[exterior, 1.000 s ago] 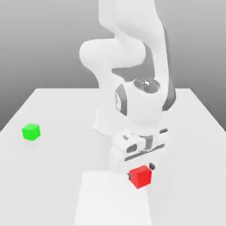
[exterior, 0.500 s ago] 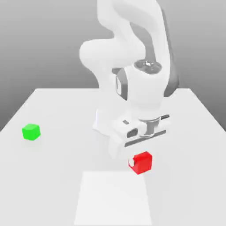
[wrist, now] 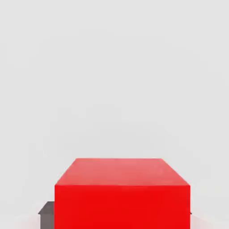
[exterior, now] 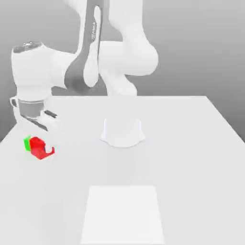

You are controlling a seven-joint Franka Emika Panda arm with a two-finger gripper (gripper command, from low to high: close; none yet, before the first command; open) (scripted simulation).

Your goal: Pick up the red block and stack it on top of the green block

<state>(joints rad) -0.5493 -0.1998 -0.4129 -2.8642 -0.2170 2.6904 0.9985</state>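
Bright, even, diffuse light, grey backdrop darkening towards the bottom, faint soft shadow around the arm's base (exterior: 122, 135) on the white table (exterior: 191, 158), no glare, slightly soft edges

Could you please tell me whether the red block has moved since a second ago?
Yes. The red block, held in the gripper, has crossed the table toward the exterior view's left and now partly hides the green block, which has stayed put.
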